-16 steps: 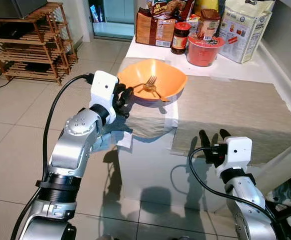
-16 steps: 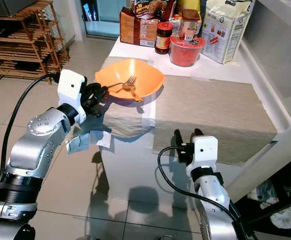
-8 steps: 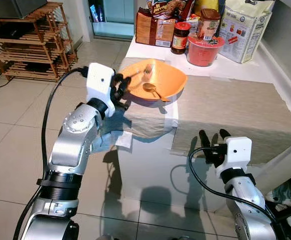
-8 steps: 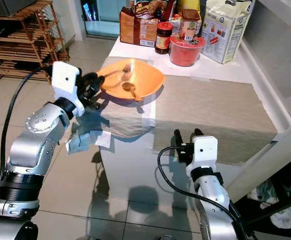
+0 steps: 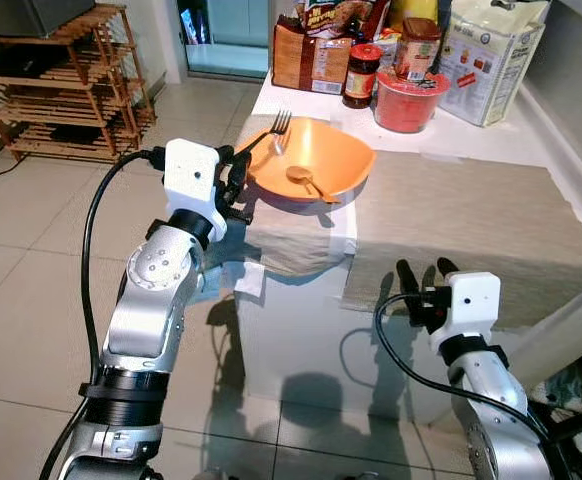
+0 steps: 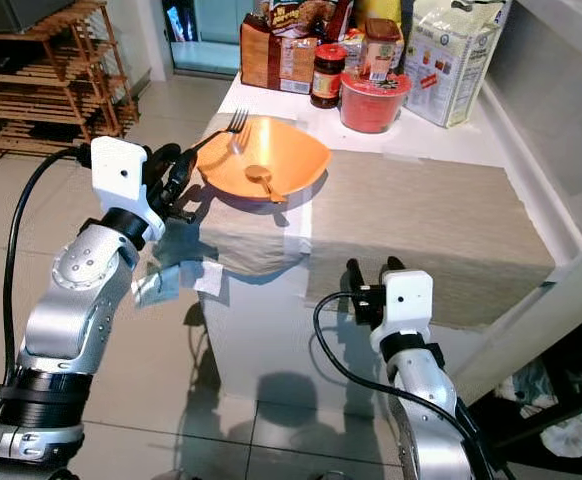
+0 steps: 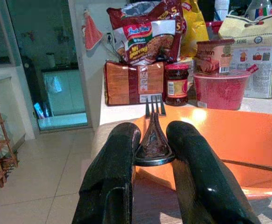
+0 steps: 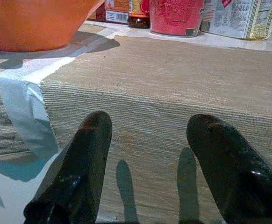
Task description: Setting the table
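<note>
Currently the left gripper (image 7: 152, 140) has its jaws clenched on the fork (image 5: 268, 134) by the end of its handle, tines raised over the far left rim of the orange bowl (image 5: 321, 150), where a spoon (image 5: 304, 179) lies. With so short a hold, the fork could pivot or slip out and fall to the floor. The right gripper (image 8: 152, 163) hangs with jaws spread at the tabletop (image 5: 491, 215) edge.

The two head views look forward and down on the worktop (image 5: 451, 150) from above. Each wrist view looks low and close along its own fingers; both share the orange bowl (image 7: 229, 140).
</note>
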{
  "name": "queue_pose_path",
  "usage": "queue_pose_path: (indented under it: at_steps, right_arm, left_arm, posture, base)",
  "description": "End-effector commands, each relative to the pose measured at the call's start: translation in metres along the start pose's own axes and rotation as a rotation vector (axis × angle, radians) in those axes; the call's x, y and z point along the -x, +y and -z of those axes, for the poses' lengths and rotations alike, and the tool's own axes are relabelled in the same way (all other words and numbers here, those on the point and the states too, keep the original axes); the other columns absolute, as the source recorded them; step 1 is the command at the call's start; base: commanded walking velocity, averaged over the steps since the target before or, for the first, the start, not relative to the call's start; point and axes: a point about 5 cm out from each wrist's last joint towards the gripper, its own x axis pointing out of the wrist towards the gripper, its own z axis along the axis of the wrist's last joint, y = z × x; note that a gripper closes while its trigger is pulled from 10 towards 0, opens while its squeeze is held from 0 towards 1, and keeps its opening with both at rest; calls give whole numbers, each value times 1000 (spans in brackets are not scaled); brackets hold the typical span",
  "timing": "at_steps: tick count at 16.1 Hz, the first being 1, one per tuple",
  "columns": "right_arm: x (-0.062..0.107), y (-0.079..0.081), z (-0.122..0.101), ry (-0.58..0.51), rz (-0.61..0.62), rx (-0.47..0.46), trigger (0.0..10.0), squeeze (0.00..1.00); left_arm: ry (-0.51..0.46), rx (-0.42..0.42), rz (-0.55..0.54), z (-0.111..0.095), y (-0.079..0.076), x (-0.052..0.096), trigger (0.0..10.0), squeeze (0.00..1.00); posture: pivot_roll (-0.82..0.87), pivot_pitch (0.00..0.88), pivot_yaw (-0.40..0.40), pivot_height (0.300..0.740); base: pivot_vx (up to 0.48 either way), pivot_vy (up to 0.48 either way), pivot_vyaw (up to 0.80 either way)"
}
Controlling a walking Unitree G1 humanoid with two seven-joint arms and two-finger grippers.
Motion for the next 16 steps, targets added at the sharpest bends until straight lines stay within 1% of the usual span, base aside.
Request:
queue_pose_path:
  at_steps: [1, 3, 8, 12, 16]
  right_arm:
    - [-1, 1, 1, 7, -4, 3, 10000, 0]
    - [-2, 1, 2, 8, -5, 4, 10000, 0]
    - [-2, 1, 2, 9, -6, 7, 10000, 0]
    - [-1, 1, 3, 13, -6, 6, 10000, 0]
    - [1, 1, 4, 17, -5, 6, 10000, 0]
  left_arm:
    - [-43, -3, -4, -8, -1, 0, 0, 0]
    - [-50, 11, -2, -10, -2, -1, 0, 0]
    - [-54, 9, -7, -10, -1, -5, 0, 0]
    - [-74, 0, 20, -12, -4, -5, 0, 0]
    - [-78, -4, 32, -11, -4, -5, 0, 0]
  posture:
    - [2, 0, -5, 736]
    - [1, 0, -6, 736]
    - [-5, 0, -5, 736]
    - [-7, 0, -2, 736]
    - [-8, 0, 0, 736]
  base:
    - [0, 0, 0]
    - [-405, 0, 0]
    - [-476, 0, 0]
    - [0, 0, 0]
    - [0, -480, 0]
